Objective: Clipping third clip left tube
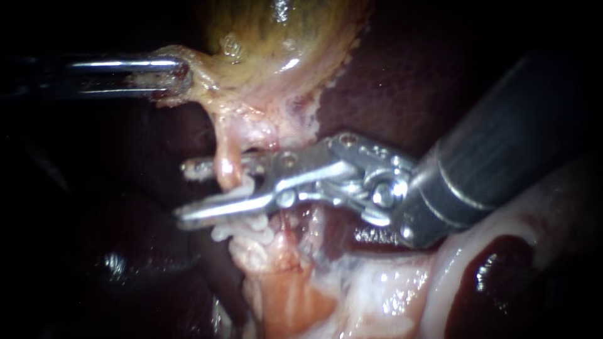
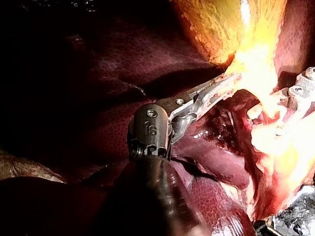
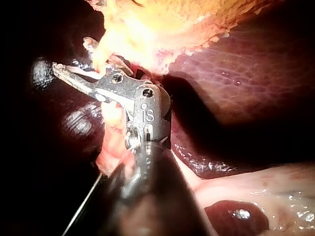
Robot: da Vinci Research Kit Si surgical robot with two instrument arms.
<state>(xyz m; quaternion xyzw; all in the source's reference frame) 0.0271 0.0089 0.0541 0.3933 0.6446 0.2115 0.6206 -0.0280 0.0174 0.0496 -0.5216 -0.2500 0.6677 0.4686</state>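
My left instrument (image 1: pixel 178 78) clamping gallbladder (image 1: pixel 282 37) neck; my right instrument (image 1: pixel 183 192) holding jaws apart, straddling left tube (image 1: pixel 227 164) just above clips (image 1: pixel 250 227).

The left tool (image 1: pixel 182 78) comes in flat from the left, up and to the left of the tube (image 1: pixel 227 166). Its jaws are closed tight on the pale edge of the gallbladder (image 1: pixel 270 37). The right tool (image 1: pixel 185 191) reaches in from the upper right on a thick dark shaft. Its jaws gape wide — one jaw behind the tube, one in front of it.
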